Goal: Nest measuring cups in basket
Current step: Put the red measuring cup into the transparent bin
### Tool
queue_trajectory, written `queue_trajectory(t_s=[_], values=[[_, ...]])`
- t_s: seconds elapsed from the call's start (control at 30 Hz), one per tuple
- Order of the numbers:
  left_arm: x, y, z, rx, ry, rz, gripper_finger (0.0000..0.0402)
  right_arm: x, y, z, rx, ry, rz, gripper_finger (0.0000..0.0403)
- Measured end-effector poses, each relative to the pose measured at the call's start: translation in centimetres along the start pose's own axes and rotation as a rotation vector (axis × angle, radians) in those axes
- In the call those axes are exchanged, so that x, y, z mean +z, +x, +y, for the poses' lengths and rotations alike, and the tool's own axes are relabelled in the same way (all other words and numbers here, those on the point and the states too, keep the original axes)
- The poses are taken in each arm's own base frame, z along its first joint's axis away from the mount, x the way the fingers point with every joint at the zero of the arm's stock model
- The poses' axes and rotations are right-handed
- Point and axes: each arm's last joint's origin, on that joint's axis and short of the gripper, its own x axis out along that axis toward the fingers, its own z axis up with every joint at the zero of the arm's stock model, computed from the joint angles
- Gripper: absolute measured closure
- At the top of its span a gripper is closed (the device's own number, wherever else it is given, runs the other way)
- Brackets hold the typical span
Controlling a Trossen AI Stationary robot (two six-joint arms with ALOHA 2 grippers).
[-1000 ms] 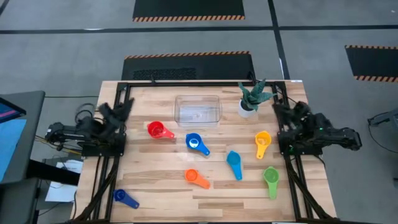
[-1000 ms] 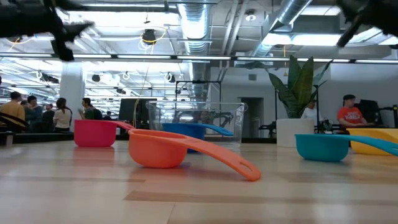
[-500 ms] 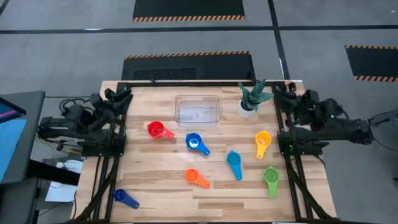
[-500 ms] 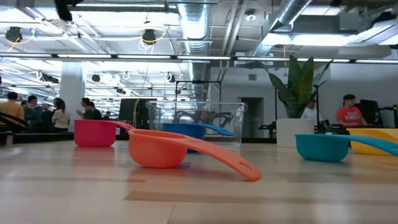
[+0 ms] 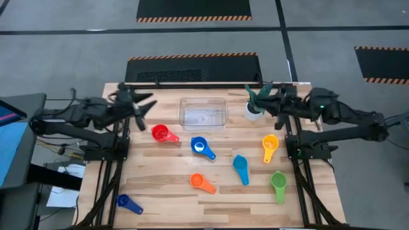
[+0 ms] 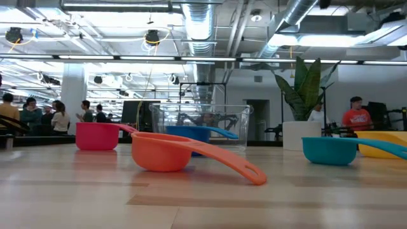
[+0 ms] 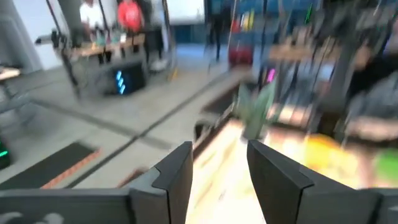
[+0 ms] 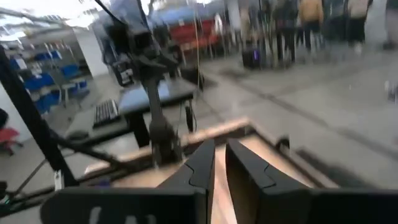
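Note:
Seven measuring cups lie apart on the wooden table, each bowl-up on its base: red [image 5: 163,133], blue [image 5: 201,147], teal [image 5: 241,167], yellow [image 5: 270,147], orange [image 5: 201,183], green [image 5: 278,184] and dark blue [image 5: 128,203]. The clear basket [image 5: 203,112] stands at the far middle, empty. My left gripper [image 5: 144,105] hangs open in the air left of the basket, nothing between its fingers [image 7: 177,177]. My right gripper [image 5: 265,102] hangs high by the plant, its fingers [image 8: 202,163] almost together and holding nothing.
A white pot with a green plant [image 5: 259,102] stands right of the basket, under my right gripper. The black arm frames [image 5: 115,153] run along both table sides. People stand in the room beyond the table [image 6: 57,117].
Both arms have unfolded and risen from their low positions at the table's sides. Each gripper has tipped from pointing down to about level and swung inward toward the basket. In the low view they have gone up out of the picture. No cup has moved.

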Motion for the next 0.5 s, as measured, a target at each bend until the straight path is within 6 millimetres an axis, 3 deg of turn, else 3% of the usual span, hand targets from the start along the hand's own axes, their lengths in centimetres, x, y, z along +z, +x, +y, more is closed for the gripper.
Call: queue_trajectory(t_s=[0.23,0.5], values=[[-3.6,4.3,-1.5,0.076,0.144,0.343,0.0258,-2.7,2.7,-0.1,-0.02,0.11,0.24,0.0337],[-6.1,7.3,-2.1,0.022,0.246,0.569,0.0258,-5.2,5.2,1.7,0.254,0.347,0.525,0.0337]])
